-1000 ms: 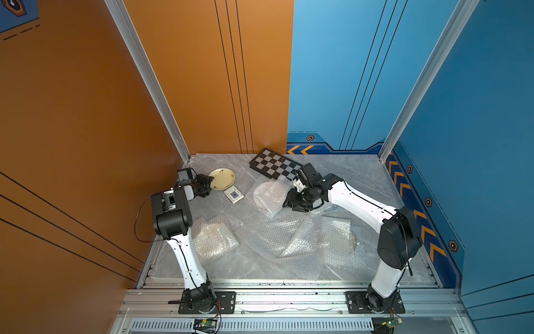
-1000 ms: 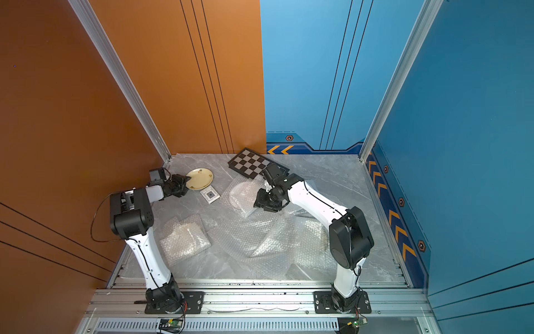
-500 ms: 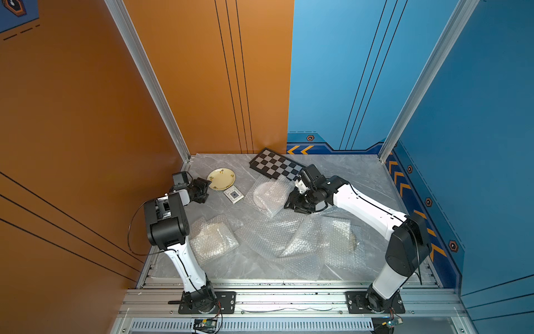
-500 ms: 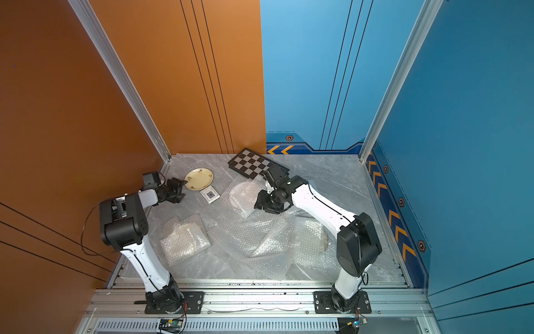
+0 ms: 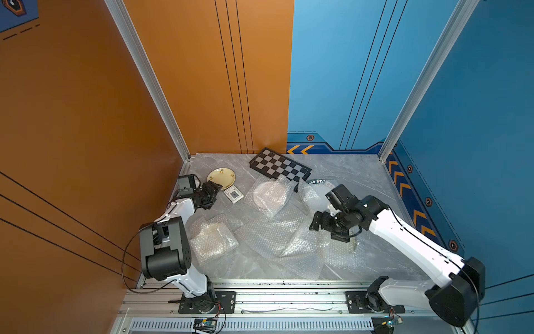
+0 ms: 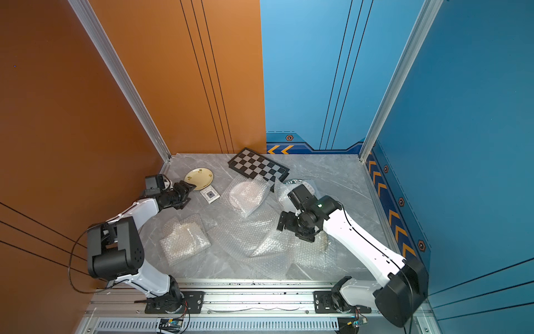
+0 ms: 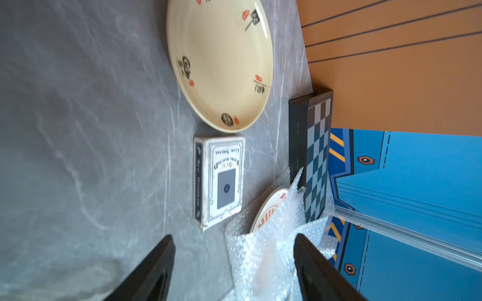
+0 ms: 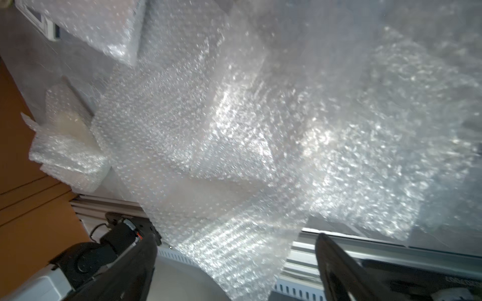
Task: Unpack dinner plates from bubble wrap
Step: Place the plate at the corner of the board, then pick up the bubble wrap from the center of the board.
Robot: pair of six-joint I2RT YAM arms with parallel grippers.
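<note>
Beside the checkerboard (image 7: pixel 317 156), bubble wrap (image 7: pixel 260 263) enfolds a plate (image 7: pixel 269 209), seemingly orange-patterned.

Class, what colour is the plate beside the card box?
Plate: pale yellow, dark and red marks; best in left wrist view.

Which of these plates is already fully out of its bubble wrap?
The pale yellow plate at the back: it lies bare on the grey table, while the others sit in or under bubble wrap.

A cream plate (image 7: pixel 221 65) with dark and red marks; white plate (image 7: pixel 270 208) with orange stripes; black-grey checkerboard (image 5: pixel 278 167); white-and-blue card box (image 7: pixel 224 179); clear whitish wrap (image 5: pixel 268 234); grey marbled bench (image 5: pixel 346 170).
</note>
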